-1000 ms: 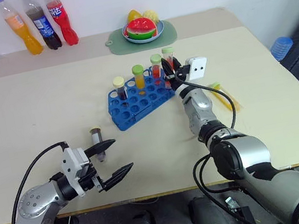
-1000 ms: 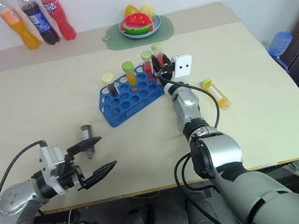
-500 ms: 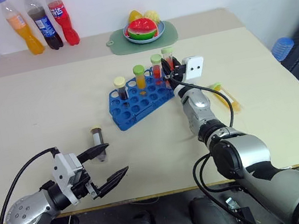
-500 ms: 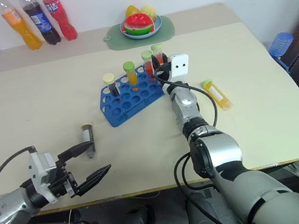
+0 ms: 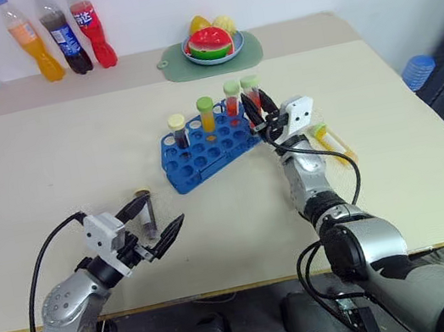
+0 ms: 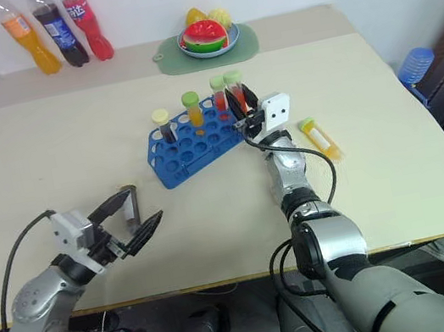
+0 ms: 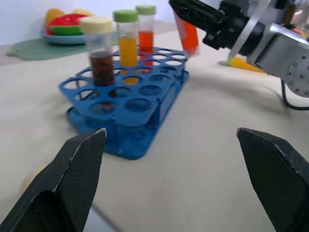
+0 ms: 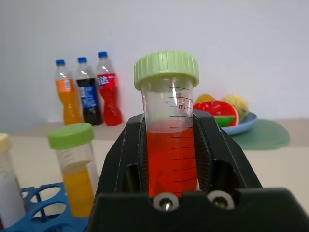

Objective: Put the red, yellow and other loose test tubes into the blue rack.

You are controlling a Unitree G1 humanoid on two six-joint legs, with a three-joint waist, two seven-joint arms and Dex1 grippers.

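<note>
Blue rack sits mid-table, angled, w/ three tubes upright in its far row: dark w/ cream cap, yellow w/ green cap, red w/ green cap. Right tool is clamped on a red-orange tube w/ pale green cap, held above the rack's right end, just beside the standing red one. Left tool has its fingers wide apart near the table's front edge, w/ a dark loose tube lying between them. Another yellow tube lies toward the table's right edge, partly behind the right arm's cable. Far edge: three soda bottles at the left corner, green mat w/ fruit plate at centre.
</note>
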